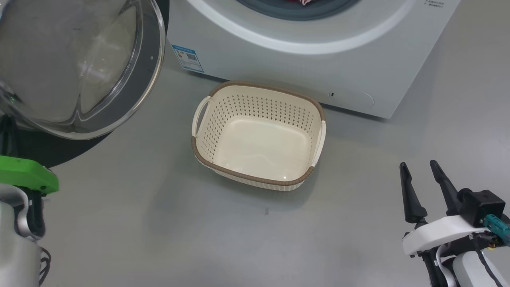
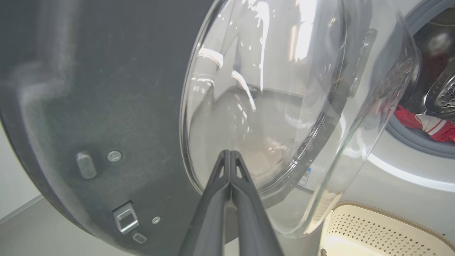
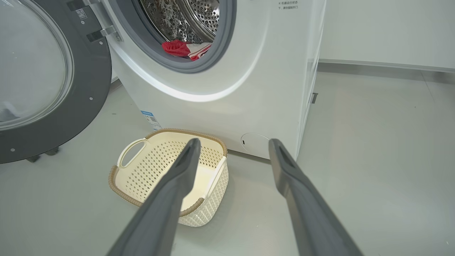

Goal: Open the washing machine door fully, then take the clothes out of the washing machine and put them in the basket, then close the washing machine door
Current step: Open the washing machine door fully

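Clothes (image 3: 185, 49) lie red at the front lip of the drum (image 3: 177, 14) inside the washing machine (image 3: 277, 89), above and ahead of the right gripper (image 3: 234, 142), whose fingers stand wide apart and empty. Ahead of it, to its left, the basket (image 3: 185, 132) sits on the floor (image 3: 373, 160) by the machine's front. Pinched shut on nothing, the left gripper (image 2: 230, 153) points at the open washing machine door (image 2: 106, 106), perhaps touching its glass.

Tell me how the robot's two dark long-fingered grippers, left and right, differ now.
The left gripper is shut, fingers pressed together; the right gripper is open, fingers spread. The left gripper points at the round black-rimmed glass door close ahead; the right gripper hangs over grey floor, apart from the cream perforated basket. Both hold nothing.
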You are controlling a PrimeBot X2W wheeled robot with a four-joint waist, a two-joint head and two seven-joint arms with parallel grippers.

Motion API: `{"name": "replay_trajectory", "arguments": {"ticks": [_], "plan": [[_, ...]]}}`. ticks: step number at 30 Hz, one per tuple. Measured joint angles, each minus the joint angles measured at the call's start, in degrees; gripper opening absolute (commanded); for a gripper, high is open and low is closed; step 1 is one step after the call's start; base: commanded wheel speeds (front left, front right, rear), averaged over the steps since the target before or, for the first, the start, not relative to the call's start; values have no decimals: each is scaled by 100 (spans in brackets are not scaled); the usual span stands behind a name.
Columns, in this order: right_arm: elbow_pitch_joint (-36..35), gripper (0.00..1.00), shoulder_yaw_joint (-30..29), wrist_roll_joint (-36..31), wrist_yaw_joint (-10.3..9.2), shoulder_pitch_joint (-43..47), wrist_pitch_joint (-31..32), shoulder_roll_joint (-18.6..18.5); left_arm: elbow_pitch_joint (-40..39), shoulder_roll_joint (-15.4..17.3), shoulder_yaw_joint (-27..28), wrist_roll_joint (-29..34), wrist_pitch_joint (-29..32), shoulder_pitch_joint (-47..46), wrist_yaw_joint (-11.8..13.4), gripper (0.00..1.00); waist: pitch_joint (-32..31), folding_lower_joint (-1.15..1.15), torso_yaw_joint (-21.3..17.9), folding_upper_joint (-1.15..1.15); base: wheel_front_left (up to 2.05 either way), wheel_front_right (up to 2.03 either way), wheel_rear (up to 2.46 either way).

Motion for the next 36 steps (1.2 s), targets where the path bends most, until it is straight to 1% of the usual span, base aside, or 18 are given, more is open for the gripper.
{"name": "replay_trajectory", "arguments": {"ticks": [7, 10, 17, 21, 29, 36], "plan": [[162, 100, -15, 54, 0, 1, -108, 116, -125, -208, -393, 226, -21, 166, -160, 0, -351, 0, -94, 0, 0, 0, 0], [222, 100, -44, 101, -1, 2, -157, 179, -146, -318, -615, 304, -21, 324, -301, 0, -507, 0, -158, 0, 0, 0, 0], [324, 100, -59, 153, -5, 9, -218, 289, -260, -464, -960, 409, -13, 736, -443, 0, -832, 0, -404, 0, 0, 0, 0], [360, 100, -114, 194, -14, 52, -245, 346, -420, -666, -1006, 398, -14, 998, -482, 0, -1028, 0, -652, 0, 0, 0, 0], [353, 100, -180, 203, -59, 173, -269, 369, -754, -813, -1112, 390, -23, 1402, -499, 0, -1289, 0, -1098, 0, 0, 0, 0], [302, 100, -200, 203, -64, 240, -310, 369, -1089, -1049, -1091, 316, -80, 1600, -467, 0, -1427, 0, -1451, 0, 0, 0, 0]]}}
